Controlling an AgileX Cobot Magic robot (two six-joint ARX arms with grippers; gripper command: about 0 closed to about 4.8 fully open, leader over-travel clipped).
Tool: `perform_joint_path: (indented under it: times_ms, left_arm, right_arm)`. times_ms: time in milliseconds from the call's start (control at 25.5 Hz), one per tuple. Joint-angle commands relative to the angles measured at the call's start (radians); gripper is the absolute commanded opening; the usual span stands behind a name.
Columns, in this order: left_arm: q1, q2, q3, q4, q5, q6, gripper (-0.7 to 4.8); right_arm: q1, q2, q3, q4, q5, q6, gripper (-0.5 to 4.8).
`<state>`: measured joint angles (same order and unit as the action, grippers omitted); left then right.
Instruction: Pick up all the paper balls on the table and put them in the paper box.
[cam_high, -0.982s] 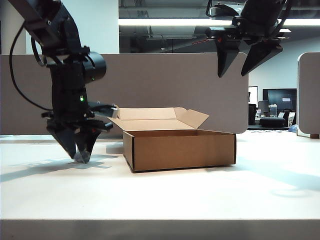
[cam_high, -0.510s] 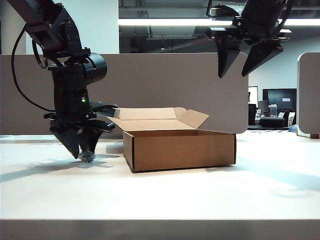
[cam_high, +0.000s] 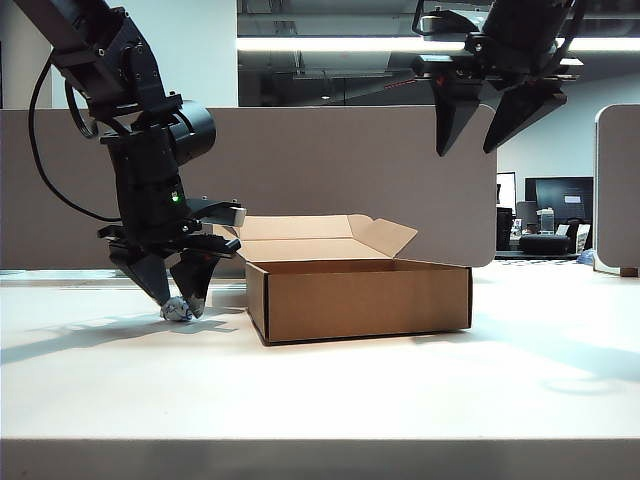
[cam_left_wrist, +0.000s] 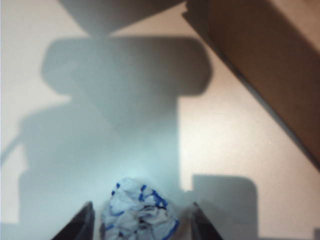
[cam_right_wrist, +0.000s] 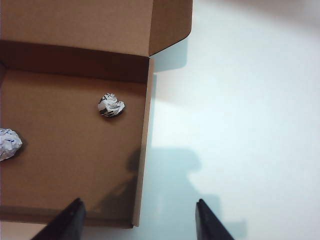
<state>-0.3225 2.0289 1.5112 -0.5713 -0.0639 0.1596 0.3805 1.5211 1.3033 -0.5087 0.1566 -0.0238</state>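
Observation:
A whitish paper ball with blue marks (cam_high: 177, 309) (cam_left_wrist: 139, 212) lies on the white table (cam_high: 400, 390), left of the brown paper box (cam_high: 360, 300). My left gripper (cam_high: 178, 300) (cam_left_wrist: 142, 221) points down over it, open, one finger on each side of the ball with a small gap. High above the box's right end hangs my right gripper (cam_high: 465, 150) (cam_right_wrist: 140, 222), open and holding nothing. In the right wrist view the paper box (cam_right_wrist: 65, 165) holds a darker black-and-white ball (cam_right_wrist: 111, 105) and a whitish ball (cam_right_wrist: 9, 143).
A grey-brown partition panel (cam_high: 330, 160) runs behind the table. The box's lid flap (cam_high: 300, 228) stands open at the back. White tabletop (cam_right_wrist: 240, 100) stretches to the right of the box and in front of it.
My left gripper has tilted and shifted slightly right, and its fingers have spread apart around the ball, which now rests on the table. The right arm has not moved.

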Motion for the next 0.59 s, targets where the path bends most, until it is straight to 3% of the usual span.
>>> perform_joint_path:
  times_ms: [39,79,118,157,589]
  left_arm:
    - [-0.001,-0.002,0.006,0.006,-0.003,-0.004,2.33]
    - [-0.001,-0.002,0.006,0.004,-0.003,-0.004,2.14]
    - [-0.001,-0.002,0.006,-0.001,-0.003,-0.004,1.57]
    - [-0.001,-0.002,0.006,-0.003,-0.003,-0.004,1.46]
    - [-0.003,-0.004,0.076,-0.119,-0.003,-0.003,1.46]
  right_arm:
    - [0.0,-0.006,0.005,0.012,0.003,-0.004,3.05]
    - [0.0,-0.007,0.005,0.012,0.003,-0.004,3.05]
    - [0.0,-0.007,0.005,0.012,0.003,-0.004,3.05]
    - [0.0,-0.007,0.005,0.012,0.003,-0.004,3.05]
    - [0.0,-0.006,0.005,0.017,0.003,-0.004,3.05]
